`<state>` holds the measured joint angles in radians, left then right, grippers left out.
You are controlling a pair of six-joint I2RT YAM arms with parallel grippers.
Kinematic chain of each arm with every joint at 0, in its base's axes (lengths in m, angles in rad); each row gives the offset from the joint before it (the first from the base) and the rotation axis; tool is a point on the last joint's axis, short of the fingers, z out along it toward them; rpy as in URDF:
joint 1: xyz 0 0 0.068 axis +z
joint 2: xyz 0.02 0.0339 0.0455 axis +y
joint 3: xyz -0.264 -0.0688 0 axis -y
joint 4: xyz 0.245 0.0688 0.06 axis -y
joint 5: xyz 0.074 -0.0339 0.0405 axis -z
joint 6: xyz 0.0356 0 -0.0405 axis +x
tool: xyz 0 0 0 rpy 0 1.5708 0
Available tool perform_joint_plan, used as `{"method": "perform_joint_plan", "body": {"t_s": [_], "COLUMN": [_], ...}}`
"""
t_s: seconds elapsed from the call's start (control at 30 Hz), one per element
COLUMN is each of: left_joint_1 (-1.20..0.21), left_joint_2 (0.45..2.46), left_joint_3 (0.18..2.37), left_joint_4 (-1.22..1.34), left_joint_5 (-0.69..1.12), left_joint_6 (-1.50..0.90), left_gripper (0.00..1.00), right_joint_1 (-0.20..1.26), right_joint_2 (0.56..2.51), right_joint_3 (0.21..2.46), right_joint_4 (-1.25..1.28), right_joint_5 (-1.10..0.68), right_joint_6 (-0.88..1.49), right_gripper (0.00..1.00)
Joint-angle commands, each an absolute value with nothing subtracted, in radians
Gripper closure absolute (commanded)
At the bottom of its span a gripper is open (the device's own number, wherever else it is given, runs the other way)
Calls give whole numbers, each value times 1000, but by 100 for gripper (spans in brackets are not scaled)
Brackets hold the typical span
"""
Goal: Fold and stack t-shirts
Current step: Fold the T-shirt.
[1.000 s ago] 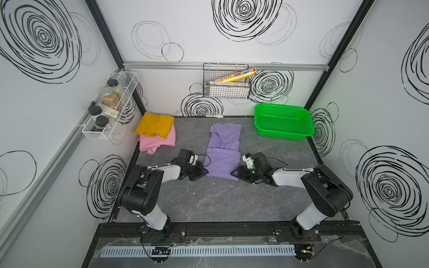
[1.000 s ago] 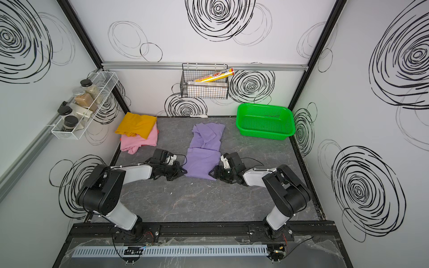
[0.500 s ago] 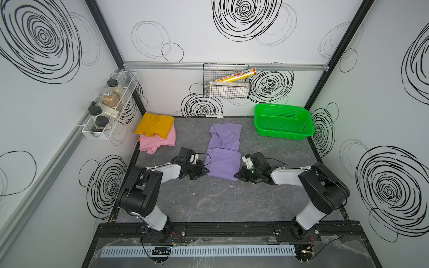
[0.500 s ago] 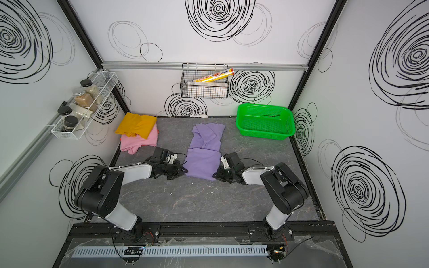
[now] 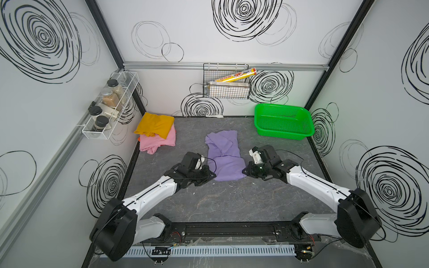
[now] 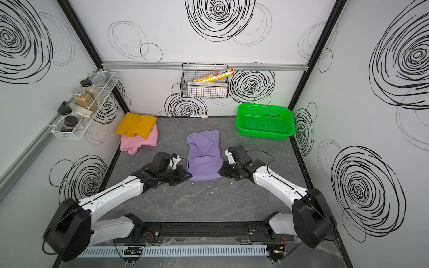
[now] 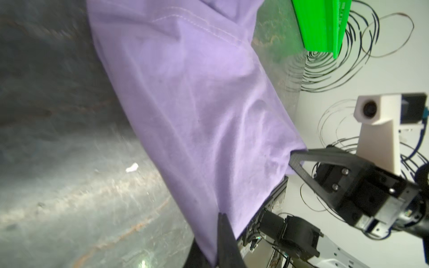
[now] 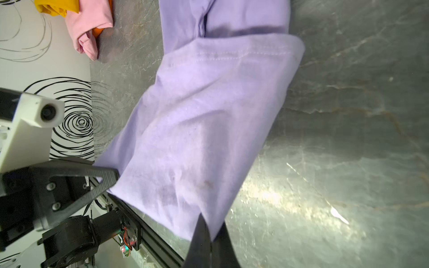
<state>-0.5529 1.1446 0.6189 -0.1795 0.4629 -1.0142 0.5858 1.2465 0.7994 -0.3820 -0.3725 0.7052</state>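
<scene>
Pincers both clenched: left pincer (image 5: 210,174) on near-left corner of purple shirt (image 5: 226,160), right pincer (image 5: 245,171) on near-right corner. Probable reason: matched corner grips let near edge lift level for next fold. Purple shirt lies centre of desk (image 5: 232,199), narrowed lengthwise. Count: shirts three, yellow shirt (image 5: 155,125) atop pink shirt (image 5: 157,141) as stack, far-left corner; basket (image 5: 284,135) one, far right; pincers two

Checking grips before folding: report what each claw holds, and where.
The left claw pinches the purple shirt at its near left corner; the right claw, its near right corner.
</scene>
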Motion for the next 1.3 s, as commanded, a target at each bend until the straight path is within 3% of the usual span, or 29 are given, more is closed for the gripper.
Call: {"method": "perform_joint_plan", "body": {"t_s": [0.0,0.33,0.53,1.0,1.27], "left_joint_1": [-650,-1000,-1042,-717,-609], "left_joint_2": [1015,795,837,1025,1094], "left_joint_3": [608,702,757,826,855], "left_joint_4": [-265,-513,-525,-423,-365], "left_joint_5": [312,-42,-118,101,203], "left_joint_6": [-1177,-1444,-1434,-1128,-1057], "left_gripper": [100,100,100,100,100], "right_joint_1": [589,589,590,590,590], "right_joint_2": [1125,839,851,1161,1298], "right_joint_3": [785,861,907,926,1044], "right_joint_4": [-591,-902,-887,-654,-632], "right_joint_5": [-368,-402,-399,-375,-349], "right_joint_6": [665,639,641,582,546], "right_gripper": [100,100,100,100,100]}}
